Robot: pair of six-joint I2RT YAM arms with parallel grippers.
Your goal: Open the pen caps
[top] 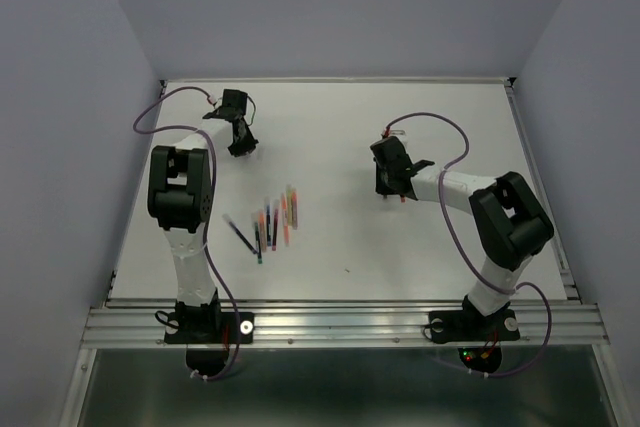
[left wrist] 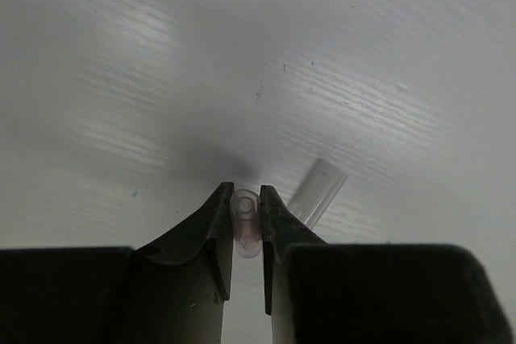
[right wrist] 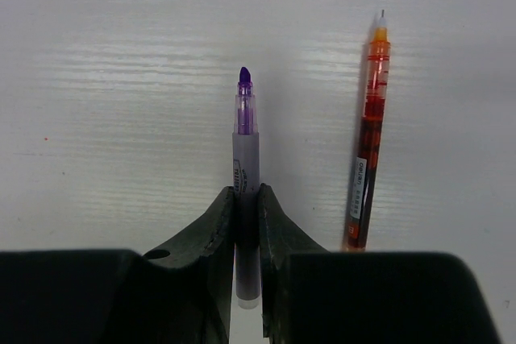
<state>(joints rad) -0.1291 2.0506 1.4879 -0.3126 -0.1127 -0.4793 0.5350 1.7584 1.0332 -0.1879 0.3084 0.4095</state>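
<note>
The left gripper (left wrist: 245,192) fills the bottom of its wrist view. Its two black fingers (left wrist: 211,235) are clenched on one pale pink cap (left wrist: 246,231), which stands on end between them with its round end facing up. Just to the right of it, a second cap (left wrist: 317,191) shows as a clear, blurred shape over the white table (left wrist: 121,78). No pen body shows in this view.

In the right wrist view, the right gripper (right wrist: 247,191) is clamped on one purple pen (right wrist: 246,130). The pen is uncapped, its pale barrel runs between the fingers and its purple tip points far. To the right of it, and apart from it, one orange pen (right wrist: 368,142) lies flat on the table, also uncapped with its tip pointing far.

From above, the left gripper (top: 240,137) hangs over the far left of the table (top: 450,257). The right gripper (top: 392,177) is right of centre, well apart from the left one. A loose bunch of pens (top: 272,222) lies between the two arms, nearer the left arm and on the near side of both grippers. There seem to be about eight, in black, blue, red, orange and pink, but they are too small and blurred to count exactly. Whether they have caps on cannot be told from this view.
</note>
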